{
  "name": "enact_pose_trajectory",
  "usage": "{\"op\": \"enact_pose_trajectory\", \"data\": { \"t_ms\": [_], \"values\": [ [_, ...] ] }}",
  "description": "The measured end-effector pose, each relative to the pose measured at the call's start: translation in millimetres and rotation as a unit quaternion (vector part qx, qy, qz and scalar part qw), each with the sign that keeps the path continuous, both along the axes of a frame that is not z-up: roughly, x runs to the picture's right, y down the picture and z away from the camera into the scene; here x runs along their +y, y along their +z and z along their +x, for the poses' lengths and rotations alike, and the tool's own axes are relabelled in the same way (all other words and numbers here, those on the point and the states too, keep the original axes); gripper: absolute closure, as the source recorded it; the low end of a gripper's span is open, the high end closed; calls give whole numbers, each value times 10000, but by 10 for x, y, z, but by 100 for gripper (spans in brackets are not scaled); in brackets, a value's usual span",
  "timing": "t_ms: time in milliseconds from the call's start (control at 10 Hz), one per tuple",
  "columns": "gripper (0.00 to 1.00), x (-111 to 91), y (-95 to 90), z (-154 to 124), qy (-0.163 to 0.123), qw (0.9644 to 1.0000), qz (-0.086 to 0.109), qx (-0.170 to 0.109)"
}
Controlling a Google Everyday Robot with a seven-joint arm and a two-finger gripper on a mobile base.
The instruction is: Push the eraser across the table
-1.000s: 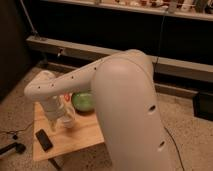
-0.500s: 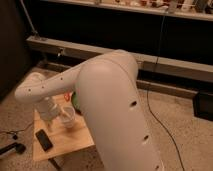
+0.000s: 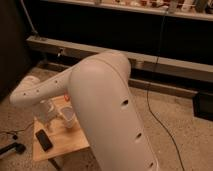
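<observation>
The eraser (image 3: 44, 140), a small flat black block, lies on the near left part of the light wooden table (image 3: 67, 145). My white arm sweeps from the lower right across the middle of the view. Its wrist ends in the gripper (image 3: 46, 114), which hangs over the table's left side, just behind the eraser and a little to its right. The gripper does not touch the eraser.
A white translucent cup (image 3: 68, 118) stands on the table right of the gripper. A small red patch (image 3: 65, 97) shows behind it. A long low ledge (image 3: 160, 62) and a dark wall run along the back. A black cable (image 3: 152, 112) crosses the speckled floor.
My arm has swung left and lower, and it now hides the green bowl. The gripper has moved toward the table's left side, closer to the eraser. The eraser has not moved.
</observation>
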State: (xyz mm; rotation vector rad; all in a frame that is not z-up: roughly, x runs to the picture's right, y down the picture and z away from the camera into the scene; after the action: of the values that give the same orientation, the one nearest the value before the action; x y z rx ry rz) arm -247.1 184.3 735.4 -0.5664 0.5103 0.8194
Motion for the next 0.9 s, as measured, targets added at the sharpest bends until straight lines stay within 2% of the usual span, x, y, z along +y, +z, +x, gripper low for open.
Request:
{"op": "enact_pose_trajectory", "data": {
  "t_ms": [200, 400, 900],
  "values": [
    [84, -25, -1, -8, -67, 9997, 219, 46],
    [99, 6, -2, 4, -191, 9991, 355, 99],
    [100, 223, 59, -113, -614, 9972, 424, 42]
  ]
}}
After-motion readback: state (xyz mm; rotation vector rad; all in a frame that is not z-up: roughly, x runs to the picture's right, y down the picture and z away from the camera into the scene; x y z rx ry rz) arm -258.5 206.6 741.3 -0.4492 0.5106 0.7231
